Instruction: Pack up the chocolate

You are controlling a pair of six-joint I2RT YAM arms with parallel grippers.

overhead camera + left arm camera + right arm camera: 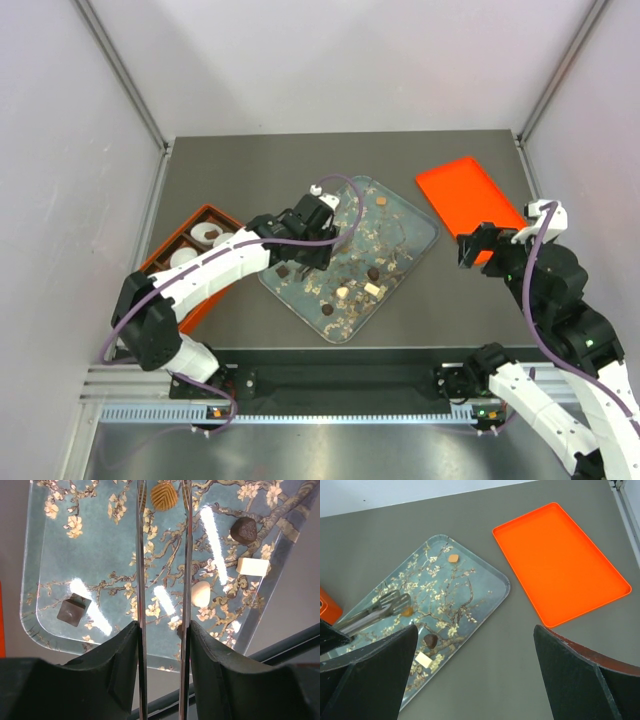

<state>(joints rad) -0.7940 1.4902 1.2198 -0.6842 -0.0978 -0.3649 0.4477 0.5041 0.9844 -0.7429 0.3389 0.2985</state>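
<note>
Several chocolate pieces lie on the blossom-patterned tray (pixel 415 225): a ribbed caramel one (pixel 164 496), a dark one (pixel 243 530), a white block (pixel 252 566), a cream oval (pixel 200 593) and a dark square (pixel 71 611). My left gripper (pixel 162 630) hangs over the tray's middle (pixel 318 232), shut on a pair of metal tongs (pixel 141 555). The tong blades stand slightly apart, their tips at either side of the ribbed caramel piece (pixel 408 611). My right gripper (pixel 475 630) is open and holds nothing, above the bare table right of the tray (pixel 480 245).
An orange box (pixel 190 250) with white paper cups in its compartments sits at the left, under my left arm. A flat orange lid (pixel 465 195) lies at the back right. A metal rail runs along the near table edge.
</note>
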